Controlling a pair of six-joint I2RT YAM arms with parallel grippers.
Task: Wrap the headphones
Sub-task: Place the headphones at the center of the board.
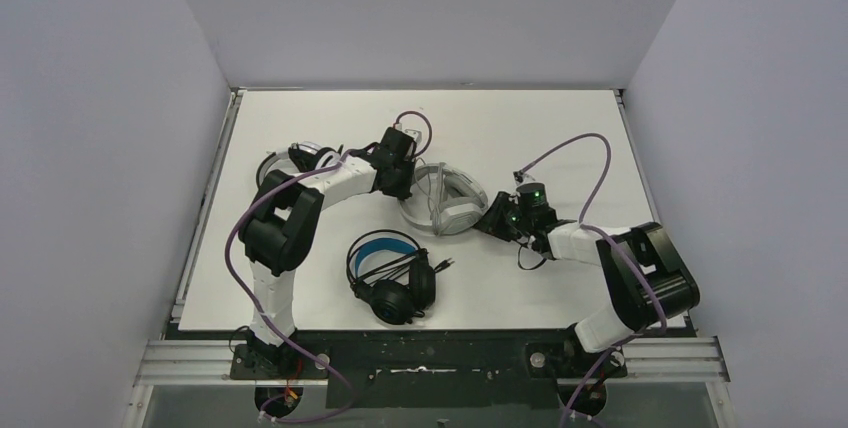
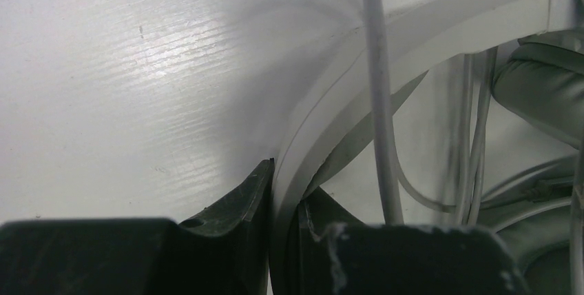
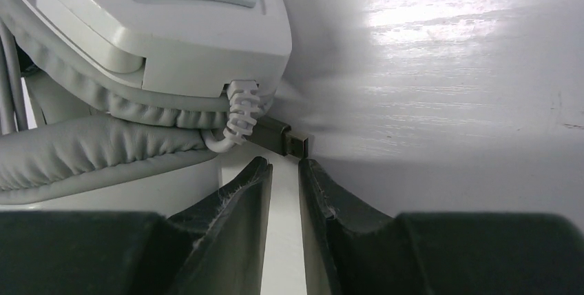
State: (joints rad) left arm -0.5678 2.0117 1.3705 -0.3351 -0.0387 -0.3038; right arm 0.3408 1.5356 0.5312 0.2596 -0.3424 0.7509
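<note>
Altogether three headphones (image 1: 391, 275) (image 1: 447, 205) (image 1: 285, 160), two pincers (image 1: 402, 186) (image 1: 491, 220).

Near headset (image 1: 392, 273) lies before middle headset (image 1: 445, 203) on table (image 1: 560, 128).

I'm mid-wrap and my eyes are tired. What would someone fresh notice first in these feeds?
The white headset at mid-table sits between both arms. The left gripper is clamped on its headband, with a pale cable crossing in front. The right gripper, jaws nearly together, points at the ear cup, just short of a dark plug. The black headset lies apart, lower in the overhead view, touched by neither gripper.
</note>
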